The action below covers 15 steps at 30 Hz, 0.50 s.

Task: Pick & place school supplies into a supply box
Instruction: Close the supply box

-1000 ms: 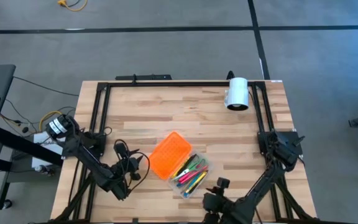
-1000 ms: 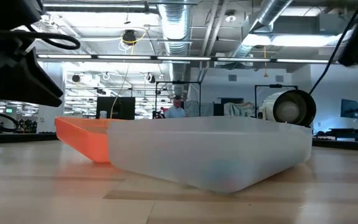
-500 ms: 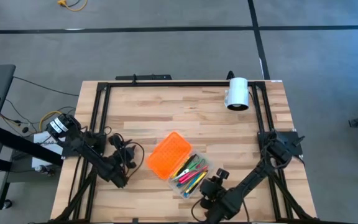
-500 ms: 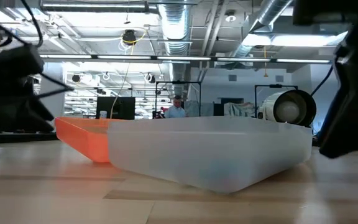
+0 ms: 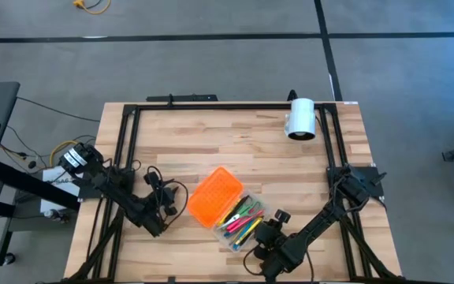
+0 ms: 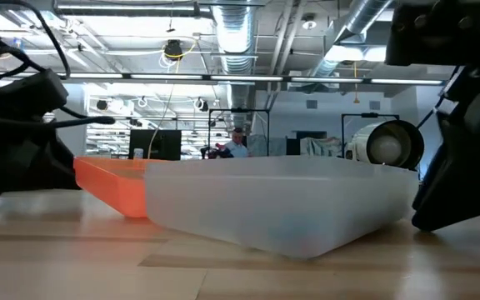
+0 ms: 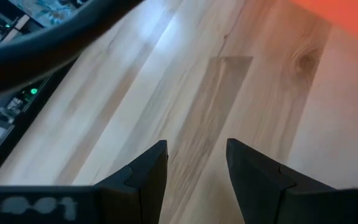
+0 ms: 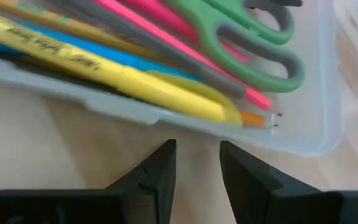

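where the wooden table (image 5: pixel 235 142) carries the supply box (image 5: pixel 239 225) near its front middle, clear tray open, translucent orange lid (image 5: pixel 215 196) swung flat on the side toward the left arm. inside the tray, packed side by side: the school supplies (image 5: pixel 241 217), among them green-handled scissors (image 8: pixel 253 34), a yellow marker (image 8: pixel 110 78), a blue pen (image 8: pixel 98 53) and a pink pencil (image 8: pixel 185 53), all lying lengthwise within the clear walls. nothing of the set seen loose on the wood.

left gripper (image 5: pixel 154 225) low over the table beside the lid, apart from it; fingers (image 7: pixel 145 171) spread with bare wood showing between, holding nothing; an edge of orange at the far corner of the left wrist view. right gripper (image 5: pixel 265 251) low at the table's front edge, just beside the tray's near end; fingers (image 8: pixel 160 168) apart with a gap over bare wood, nothing pinched, tips short of the tray's clear rim.

seen from table height, tray as a frosted wall in the middle, orange lid (image 6: pixel 111 185) behind it, dark arm parts at both sides. white cylinder (image 5: pixel 300 118) lying near the table's far right corner, well apart from the box. beyond the table, a person far off in the room.
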Each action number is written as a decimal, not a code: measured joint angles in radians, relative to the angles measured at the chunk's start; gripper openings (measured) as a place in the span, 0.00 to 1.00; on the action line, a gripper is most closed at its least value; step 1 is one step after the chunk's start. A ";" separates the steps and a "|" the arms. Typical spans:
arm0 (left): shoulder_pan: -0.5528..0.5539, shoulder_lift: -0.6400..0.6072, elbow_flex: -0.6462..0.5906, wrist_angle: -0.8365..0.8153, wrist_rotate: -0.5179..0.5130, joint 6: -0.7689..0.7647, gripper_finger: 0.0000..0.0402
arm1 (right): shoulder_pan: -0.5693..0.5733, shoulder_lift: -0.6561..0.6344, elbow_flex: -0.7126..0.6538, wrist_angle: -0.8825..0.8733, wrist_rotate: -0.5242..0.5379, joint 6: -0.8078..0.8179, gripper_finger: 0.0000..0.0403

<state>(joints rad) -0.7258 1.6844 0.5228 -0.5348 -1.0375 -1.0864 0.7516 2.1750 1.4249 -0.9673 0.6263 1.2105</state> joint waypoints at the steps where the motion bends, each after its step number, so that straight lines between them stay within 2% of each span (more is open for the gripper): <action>1: 0.009 0.000 0.000 0.023 0.001 0.023 0.39 | -0.004 0.000 -0.003 -0.003 0.007 -0.005 0.29; 10: 0.064 -0.001 0.002 0.236 0.047 0.272 0.39 | -0.047 0.002 -0.005 -0.019 0.034 -0.103 0.29; 15: 0.067 -0.001 0.001 0.271 0.107 0.310 0.39 | -0.093 0.005 -0.007 -0.027 0.065 -0.171 0.29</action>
<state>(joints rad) -0.6585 1.6833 0.5240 -0.2633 -0.9301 -0.7761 0.6588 2.1803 1.4175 -0.9947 0.6916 1.0399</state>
